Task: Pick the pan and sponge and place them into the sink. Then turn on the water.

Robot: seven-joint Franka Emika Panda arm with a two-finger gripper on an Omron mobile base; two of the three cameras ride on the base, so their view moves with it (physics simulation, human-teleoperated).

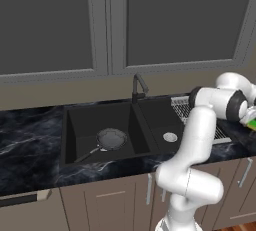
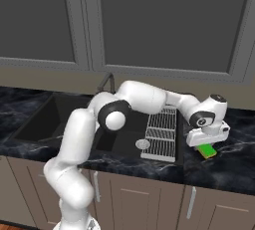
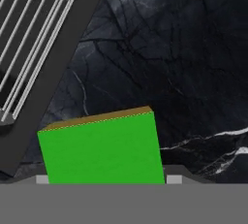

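On the dark marble counter (image 2: 234, 169), just right of the wire dish rack (image 2: 162, 134), lies the green-and-yellow sponge (image 2: 206, 150). Directly over it hangs the gripper (image 2: 205, 144), its jaws set either side of the sponge; whether they pinch it I cannot tell. Away to the left, the pan (image 1: 111, 139) sits in the left bowl of the black sink (image 1: 75, 120), beside the faucet (image 1: 138, 87).

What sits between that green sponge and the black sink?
The wire dish rack lies between the sponge and the sink, as the right base view shows; dark marble counter surrounds the sponge.
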